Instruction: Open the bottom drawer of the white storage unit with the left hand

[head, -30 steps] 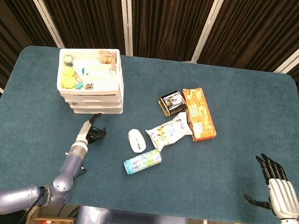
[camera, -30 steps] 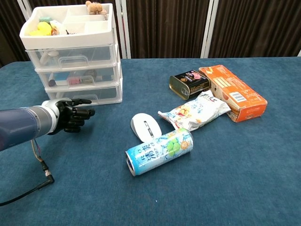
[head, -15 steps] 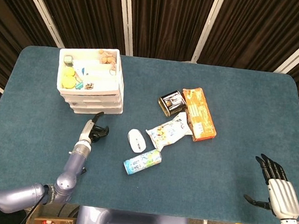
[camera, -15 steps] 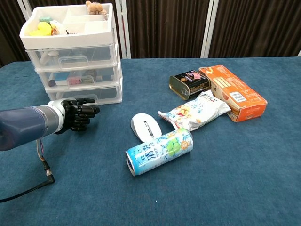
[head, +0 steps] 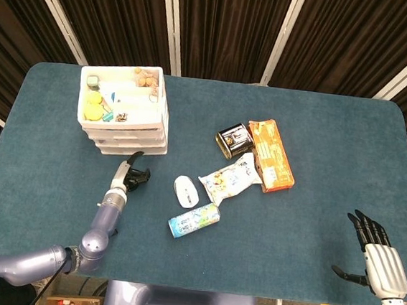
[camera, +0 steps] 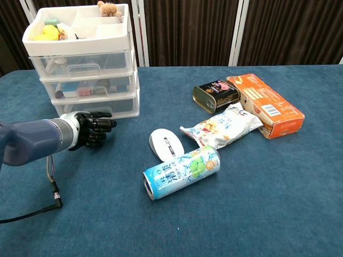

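The white storage unit (head: 124,119) (camera: 86,69) stands at the table's far left, an open tray of small items on top and clear-fronted drawers below. Its bottom drawer (camera: 99,106) is closed, its handle partly hidden behind my left hand. That left hand (camera: 95,128) (head: 133,176) hovers just in front of the bottom drawer with the fingers curled in and nothing held. My right hand (head: 375,255) is at the near right edge of the table, fingers apart, holding nothing.
A white mouse (camera: 166,143), a drink can (camera: 182,171) on its side, a snack bag (camera: 222,126), a dark tin (camera: 215,95) and an orange box (camera: 265,104) lie mid-table. A thin cable (camera: 48,184) trails from my left arm onto the blue cloth.
My left hand has moved forward and right toward the bottom drawer, now close to its front. The right hand has stayed put.
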Motion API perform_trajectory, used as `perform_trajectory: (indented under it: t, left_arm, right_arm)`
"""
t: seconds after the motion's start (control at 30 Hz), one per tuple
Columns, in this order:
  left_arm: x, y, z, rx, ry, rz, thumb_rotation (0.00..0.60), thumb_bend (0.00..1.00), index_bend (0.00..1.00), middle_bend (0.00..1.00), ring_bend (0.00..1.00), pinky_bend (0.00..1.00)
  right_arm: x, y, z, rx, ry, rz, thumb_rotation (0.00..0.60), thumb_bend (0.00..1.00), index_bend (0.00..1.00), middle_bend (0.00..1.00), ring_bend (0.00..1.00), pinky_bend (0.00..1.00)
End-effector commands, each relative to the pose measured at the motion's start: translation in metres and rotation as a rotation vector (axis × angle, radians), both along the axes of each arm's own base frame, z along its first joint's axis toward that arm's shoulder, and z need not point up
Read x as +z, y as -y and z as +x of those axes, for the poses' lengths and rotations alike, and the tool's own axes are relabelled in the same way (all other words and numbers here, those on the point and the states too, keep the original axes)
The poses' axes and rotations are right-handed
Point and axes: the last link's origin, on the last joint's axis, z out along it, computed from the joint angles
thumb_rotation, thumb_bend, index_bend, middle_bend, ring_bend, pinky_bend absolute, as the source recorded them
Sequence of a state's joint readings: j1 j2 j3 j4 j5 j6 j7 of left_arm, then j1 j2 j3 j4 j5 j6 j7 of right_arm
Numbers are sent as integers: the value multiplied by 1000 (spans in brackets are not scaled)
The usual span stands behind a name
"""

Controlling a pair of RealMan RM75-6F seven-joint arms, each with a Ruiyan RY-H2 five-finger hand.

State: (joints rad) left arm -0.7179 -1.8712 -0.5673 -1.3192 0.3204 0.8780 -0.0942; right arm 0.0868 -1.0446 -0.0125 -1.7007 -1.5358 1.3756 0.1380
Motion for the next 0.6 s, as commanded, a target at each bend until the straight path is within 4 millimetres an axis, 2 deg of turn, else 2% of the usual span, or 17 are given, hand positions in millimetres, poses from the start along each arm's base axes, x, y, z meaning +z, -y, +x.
perform_trajectory:
  t: [0.03,0.37,0.6]
  left_arm:
    - [-3,-2,2,10,25,1,600,566,140,1000,992,1000]
    - [-10,1,4,4,44,-11,600,566,250,1000,995,1000]
    - [-14,14,3,-25,41,-36,600,566,266,1000,995,1000]
  right_arm:
    - [0,0,0,0,-1,1,600,82,0,0,0,61]
    - [0,0,0,-1,-1,1,600,82,0,0,0,61]
    - [0,0,0,0,-3,-2,600,82,0,0,0,61]
